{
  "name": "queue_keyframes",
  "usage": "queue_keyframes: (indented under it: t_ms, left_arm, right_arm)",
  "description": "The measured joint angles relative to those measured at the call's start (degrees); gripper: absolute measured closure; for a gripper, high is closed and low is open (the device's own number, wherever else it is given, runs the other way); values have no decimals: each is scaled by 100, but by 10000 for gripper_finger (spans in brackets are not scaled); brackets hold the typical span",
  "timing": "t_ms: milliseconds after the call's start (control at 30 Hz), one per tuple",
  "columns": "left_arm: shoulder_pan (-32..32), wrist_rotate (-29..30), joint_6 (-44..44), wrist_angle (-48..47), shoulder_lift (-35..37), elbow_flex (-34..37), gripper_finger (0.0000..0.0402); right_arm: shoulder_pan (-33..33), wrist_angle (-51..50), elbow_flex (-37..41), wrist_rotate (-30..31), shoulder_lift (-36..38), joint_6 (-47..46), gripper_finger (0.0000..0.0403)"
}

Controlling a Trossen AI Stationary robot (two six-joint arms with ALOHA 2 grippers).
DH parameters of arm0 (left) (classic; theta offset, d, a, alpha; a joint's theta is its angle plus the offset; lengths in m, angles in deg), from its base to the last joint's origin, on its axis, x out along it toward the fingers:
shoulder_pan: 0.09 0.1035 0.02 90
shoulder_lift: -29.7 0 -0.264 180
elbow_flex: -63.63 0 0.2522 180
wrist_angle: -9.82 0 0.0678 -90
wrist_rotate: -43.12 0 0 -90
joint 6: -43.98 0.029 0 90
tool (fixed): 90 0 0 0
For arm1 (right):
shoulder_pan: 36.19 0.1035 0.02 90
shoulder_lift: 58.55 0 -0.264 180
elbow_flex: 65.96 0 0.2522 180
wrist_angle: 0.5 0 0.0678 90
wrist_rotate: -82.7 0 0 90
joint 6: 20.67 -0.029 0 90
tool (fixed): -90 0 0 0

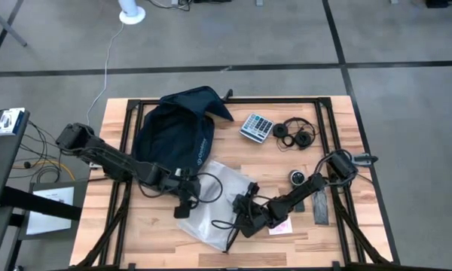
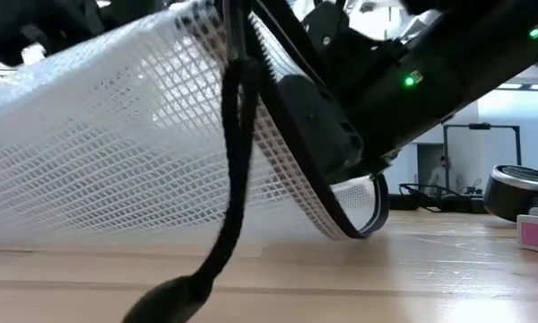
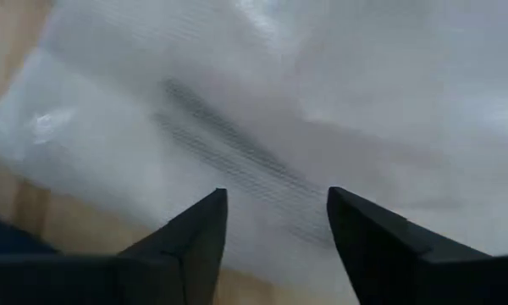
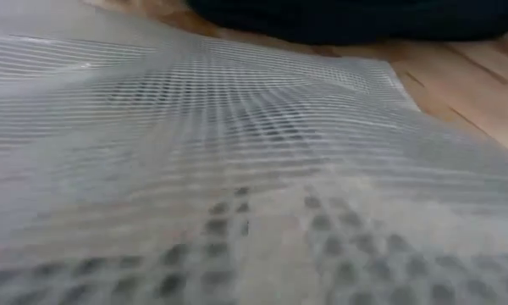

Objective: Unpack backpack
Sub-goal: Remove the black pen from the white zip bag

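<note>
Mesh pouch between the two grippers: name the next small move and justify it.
Probably bring the left gripper down to the mesh pouch and close it on it. In the low view it slopes up off the wood; the right gripper holds one edge, and the left gripper stands open over it, beside the backpack.

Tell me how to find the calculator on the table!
Start at the big dark backpack at the table's far side. Just to its right lies the calculator, with black headphones on its other side. It is the only flat grey slab with rows of little buttons.
</note>
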Motion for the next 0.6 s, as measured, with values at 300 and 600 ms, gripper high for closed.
queue_keyframes:
  t_ms: [300,600]
  left_arm:
    - [125,189,430,1095,-19,607,270]
    - [150,-46,531,2009,-1045,786,291]
  right_arm:
    - [76,46,-4,-2,4,-23,296]
    - [14,664,-7,-84,4,-53,296]
